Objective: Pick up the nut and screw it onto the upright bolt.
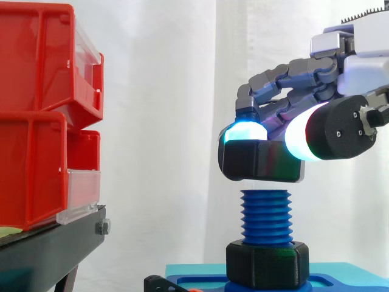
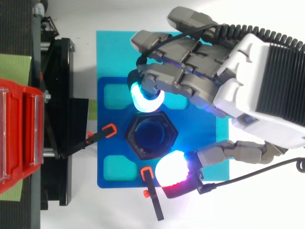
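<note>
Nut (image 1: 255, 163) is pinched in my hand (image 2: 252, 95), with pads (image 2: 170, 168) at its 12 and 5 o'clock, just above the upright bolt (image 1: 265, 213); picking is done, while lowering and screwing, I judge, remain

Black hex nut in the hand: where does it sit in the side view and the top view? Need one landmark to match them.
Side view: the black hexagonal nut is right of centre, pinched by the hand, directly above the upright blue threaded bolt.
Top view: the same nut is at centre, in the hand's pinch.
Shared landmark: that bolt, seen end-on through the nut's hole from above.
</note>
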Motion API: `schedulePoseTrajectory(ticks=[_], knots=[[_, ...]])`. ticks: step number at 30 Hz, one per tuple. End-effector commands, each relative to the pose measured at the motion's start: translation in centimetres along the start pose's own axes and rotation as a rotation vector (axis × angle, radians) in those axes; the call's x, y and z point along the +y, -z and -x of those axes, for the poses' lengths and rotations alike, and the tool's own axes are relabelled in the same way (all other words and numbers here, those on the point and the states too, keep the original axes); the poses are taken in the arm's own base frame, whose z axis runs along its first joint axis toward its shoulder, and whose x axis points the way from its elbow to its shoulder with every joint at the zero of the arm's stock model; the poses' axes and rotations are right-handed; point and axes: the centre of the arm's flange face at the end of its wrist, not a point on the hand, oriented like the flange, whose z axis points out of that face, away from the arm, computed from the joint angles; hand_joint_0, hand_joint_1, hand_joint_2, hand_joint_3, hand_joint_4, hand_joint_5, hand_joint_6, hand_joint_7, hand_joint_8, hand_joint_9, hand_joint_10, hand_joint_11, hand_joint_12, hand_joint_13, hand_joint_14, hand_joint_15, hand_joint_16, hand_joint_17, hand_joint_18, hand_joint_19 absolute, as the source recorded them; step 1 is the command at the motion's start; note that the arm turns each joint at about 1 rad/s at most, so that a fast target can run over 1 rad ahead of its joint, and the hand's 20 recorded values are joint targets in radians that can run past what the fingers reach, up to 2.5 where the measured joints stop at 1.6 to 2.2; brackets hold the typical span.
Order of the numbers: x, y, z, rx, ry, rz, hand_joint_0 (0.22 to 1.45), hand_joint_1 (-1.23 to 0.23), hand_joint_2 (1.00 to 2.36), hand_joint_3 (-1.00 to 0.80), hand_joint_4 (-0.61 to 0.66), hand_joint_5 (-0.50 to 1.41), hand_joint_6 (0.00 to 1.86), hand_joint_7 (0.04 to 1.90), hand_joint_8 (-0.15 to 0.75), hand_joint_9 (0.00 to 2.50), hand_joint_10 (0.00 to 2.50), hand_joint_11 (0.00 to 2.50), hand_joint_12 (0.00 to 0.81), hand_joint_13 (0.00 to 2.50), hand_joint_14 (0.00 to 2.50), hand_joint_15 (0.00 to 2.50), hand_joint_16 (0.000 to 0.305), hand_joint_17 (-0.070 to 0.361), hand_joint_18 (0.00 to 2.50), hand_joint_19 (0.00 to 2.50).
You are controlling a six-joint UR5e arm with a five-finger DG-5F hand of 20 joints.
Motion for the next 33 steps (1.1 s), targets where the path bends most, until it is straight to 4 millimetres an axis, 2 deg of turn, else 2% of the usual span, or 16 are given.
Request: schedulePoseTrajectory(ticks=[1,10,13,33], knots=[[0.0,0.0,0.0,0.000,0.002,0.002,0.58,-0.65,1.00,-0.48,0.26,-0.15,0.56,1.29,0.306,0.51,0.00,0.00,0.333,0.48,0.00,0.02,0.043,0.096,0.40,0.10],[0.2,0.1,0.0,0.000,0.002,0.001,0.58,-0.65,1.00,-0.48,0.26,-0.15,0.55,1.30,0.307,0.51,0.00,0.00,0.334,0.48,0.00,0.03,0.043,0.096,0.40,0.10],[-0.2,-0.1,-1.2,0.014,0.008,-0.006,0.58,-0.65,1.00,-0.48,0.25,-0.15,0.55,1.30,0.306,0.51,0.00,0.00,0.334,0.48,0.00,0.03,0.043,0.096,0.41,0.10],[0.3,-0.1,-1.3,0.008,-0.004,0.001,0.58,-0.65,1.00,-0.48,0.26,-0.15,0.56,1.30,0.308,0.52,0.00,0.00,0.334,0.48,0.00,0.03,0.043,0.096,0.41,0.10]])
